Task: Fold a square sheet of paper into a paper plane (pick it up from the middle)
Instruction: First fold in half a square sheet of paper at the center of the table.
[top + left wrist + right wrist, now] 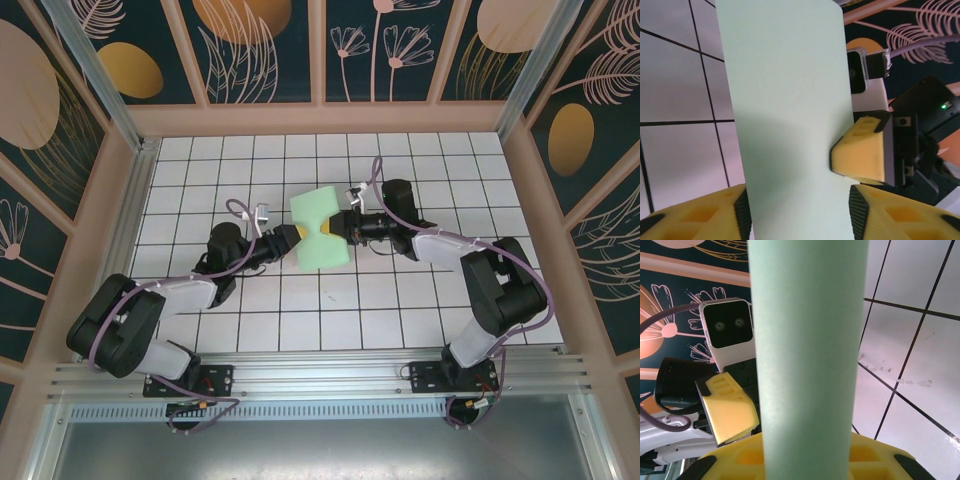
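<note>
White tiled floor (300, 325) with black grid lines. Dark wall panels (265, 50) with leaf and flower patterns enclose it. Metal rail (320, 385) along the near edge. Faint marks (890, 372), possibly scuffs, on one tile.

i'm peering into a robot test booth: gridded white table (330, 320), aluminium rail (320, 375), leaf-print walls (270, 50) all round.

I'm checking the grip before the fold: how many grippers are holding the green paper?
2. The left gripper grips the square sheet of paper at its narrowed middle from the left; the right gripper grips the same middle from the right.
</note>
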Tool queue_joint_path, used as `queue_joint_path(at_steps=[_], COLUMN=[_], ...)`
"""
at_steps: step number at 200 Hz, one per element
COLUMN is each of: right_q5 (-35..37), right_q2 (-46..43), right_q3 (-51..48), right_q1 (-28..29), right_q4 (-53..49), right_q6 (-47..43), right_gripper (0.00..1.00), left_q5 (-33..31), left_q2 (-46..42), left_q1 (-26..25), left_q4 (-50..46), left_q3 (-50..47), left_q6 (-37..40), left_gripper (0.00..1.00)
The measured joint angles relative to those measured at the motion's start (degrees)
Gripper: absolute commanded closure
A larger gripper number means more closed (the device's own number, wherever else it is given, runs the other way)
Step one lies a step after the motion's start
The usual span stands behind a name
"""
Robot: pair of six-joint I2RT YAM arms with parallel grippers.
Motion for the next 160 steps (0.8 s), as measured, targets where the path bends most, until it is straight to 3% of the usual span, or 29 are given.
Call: queue_joint_path(at_steps=[36,56,160], right_q5=[-0.5,-0.2,12.1], right_q2=[0.0,0.3,7.8], right_q3=[0.0,0.0,-3.1], right_q1=[0.0,0.0,-0.4], right_q4=[0.6,-0.1,-8.0], right_q6=[0.4,-0.1,-4.0], right_gripper=[0.72,0.63,0.45], left_q5=[0.5,-0.2,-4.0], left_q2=[2.4,2.4,7.8], left_q1=[0.0,0.0,-0.1], left_q4=[6.6,5.0,-10.3], left_q3=[-1.4,-1.2,2.3], left_q6=[-1.9,-0.7,5.7], left_gripper=[0.88,0.95,0.96])
